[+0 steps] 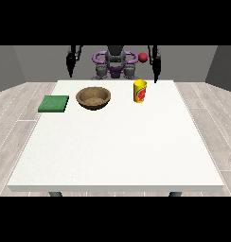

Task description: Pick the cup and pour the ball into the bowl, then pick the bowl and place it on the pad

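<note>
1. a big white surface [117, 146] fills most of the view, with grey wood floor [13, 108] around it.
2. the robot [115, 64] stands behind the far edge of the surface, small at the top of the view.
3. a yellow cup [140, 91] with a red mark on its side stands upright near the far edge, a bit to the right of the middle.
4. a small red ball [143, 57] shows up in the air above the cup, not touching it, close to the arm at the view's right.
5. a brown wooden bowl [93, 98] sits to the left of the cup, well apart from it. it is right side up.
6. a flat green pad [54, 103] lies to the left of the bowl, near the surface's left edge. it is near the bowl but not touching it.
7. the robot hand at the view's right [156, 70] hangs down behind the far edge, above and to the right of the cup. it holds nothing. i cannot tell how its fingers lie.
8. the robot hand at the view's left [70, 66] hangs down too, behind the far edge, well apart from the bowl and the pad. it holds nothing, and i cannot tell how its fingers lie.
</note>
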`<state>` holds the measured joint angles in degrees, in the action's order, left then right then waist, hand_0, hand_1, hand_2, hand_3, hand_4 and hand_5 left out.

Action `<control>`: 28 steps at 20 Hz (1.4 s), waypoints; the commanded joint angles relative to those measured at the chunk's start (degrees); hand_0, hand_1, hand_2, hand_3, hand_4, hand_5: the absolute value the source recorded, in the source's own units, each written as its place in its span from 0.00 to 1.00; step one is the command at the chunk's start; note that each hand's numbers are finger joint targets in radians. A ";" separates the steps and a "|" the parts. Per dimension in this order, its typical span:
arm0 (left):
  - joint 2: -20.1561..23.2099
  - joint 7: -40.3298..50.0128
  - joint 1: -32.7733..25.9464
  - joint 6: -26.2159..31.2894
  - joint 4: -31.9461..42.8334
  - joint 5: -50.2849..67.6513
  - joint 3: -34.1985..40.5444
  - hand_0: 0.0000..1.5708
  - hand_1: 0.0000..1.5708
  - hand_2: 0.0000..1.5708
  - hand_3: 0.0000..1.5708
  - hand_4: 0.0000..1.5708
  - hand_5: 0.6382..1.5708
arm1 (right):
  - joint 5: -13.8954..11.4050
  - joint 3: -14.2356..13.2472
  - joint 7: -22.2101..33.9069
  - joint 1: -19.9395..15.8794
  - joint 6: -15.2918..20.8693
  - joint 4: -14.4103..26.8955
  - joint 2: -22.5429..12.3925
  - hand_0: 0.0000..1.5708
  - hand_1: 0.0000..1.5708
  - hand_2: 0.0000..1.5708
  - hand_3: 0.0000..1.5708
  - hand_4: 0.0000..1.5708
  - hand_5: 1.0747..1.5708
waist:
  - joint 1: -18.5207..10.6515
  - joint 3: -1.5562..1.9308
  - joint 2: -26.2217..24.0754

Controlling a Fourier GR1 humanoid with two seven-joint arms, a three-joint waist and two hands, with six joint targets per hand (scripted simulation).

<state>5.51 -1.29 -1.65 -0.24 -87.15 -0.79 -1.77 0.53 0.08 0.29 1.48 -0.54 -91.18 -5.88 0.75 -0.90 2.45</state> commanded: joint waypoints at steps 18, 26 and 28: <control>-5.45 26.19 -2.24 -7.96 -28.15 4.17 -6.99 0.00 0.00 0.00 0.00 0.35 0.98 | 4.99 -1.11 23.79 4.01 5.22 -23.73 1.20 0.00 0.00 0.00 0.00 0.48 0.95 | -0.13 0.90 -16.74; -4.93 8.47 9.16 -7.48 -15.74 1.34 -3.63 0.00 0.00 0.00 0.00 0.35 0.95 | 6.29 -4.58 7.10 -5.45 2.47 -14.01 2.01 0.00 0.00 0.00 0.06 0.45 0.95 | 0.08 0.92 2.40; -3.76 -0.55 8.27 -6.22 -11.81 0.66 -1.67 0.00 0.00 0.00 0.00 0.36 0.95 | 6.98 -4.83 9.07 -7.16 2.76 -14.33 1.68 0.00 0.00 0.00 0.00 0.45 0.95 | 0.52 0.87 4.64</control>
<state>0.88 7.94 5.50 -7.95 -103.46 0.49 -5.37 7.67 -4.27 12.23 -2.56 2.03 -107.38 -4.63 1.68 0.00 0.91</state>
